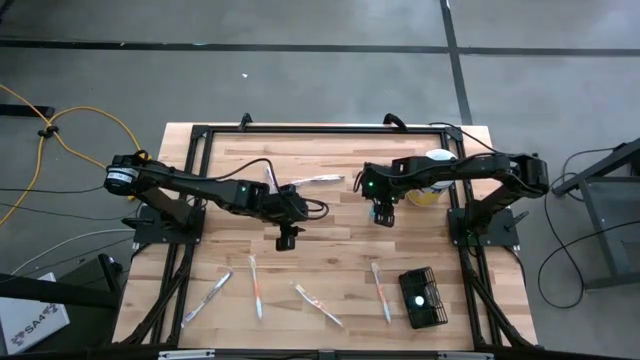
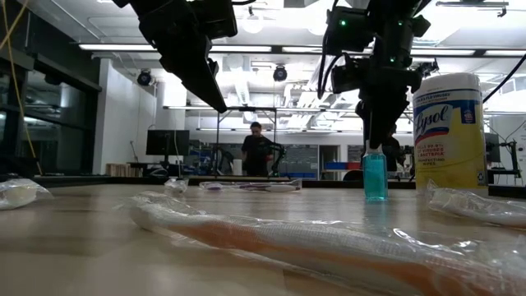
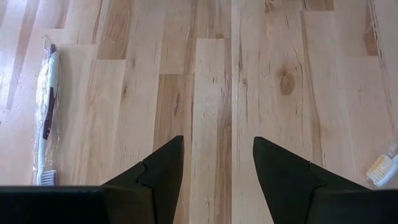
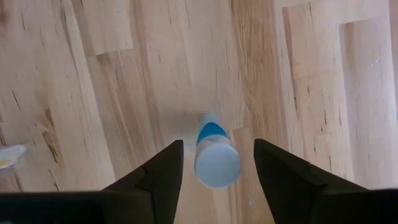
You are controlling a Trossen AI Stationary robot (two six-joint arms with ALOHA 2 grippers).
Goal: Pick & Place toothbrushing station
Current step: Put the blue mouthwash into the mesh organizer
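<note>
The toothbrushing station, a small black wire-mesh basket (image 1: 423,297), stands near the table's front right with something white inside. A small teal bottle with a white cap (image 4: 216,163) stands upright on the wood. My right gripper (image 4: 217,142) hangs open just above it, one finger on either side, touching nothing; the low view shows the fingers (image 2: 374,136) over the bottle (image 2: 375,175). My left gripper (image 1: 287,242) hovers open over bare wood at mid-table (image 3: 217,140). Several wrapped toothbrushes lie flat along the near half, such as one (image 1: 256,285) and another (image 1: 381,290).
A yellow wipes canister (image 2: 448,131) stands upright at the far right, close behind my right arm. Another wrapped toothbrush (image 1: 315,181) lies near the far edge. One wrapped toothbrush (image 3: 46,112) lies beside my left gripper. A person (image 2: 255,152) stands in the room beyond.
</note>
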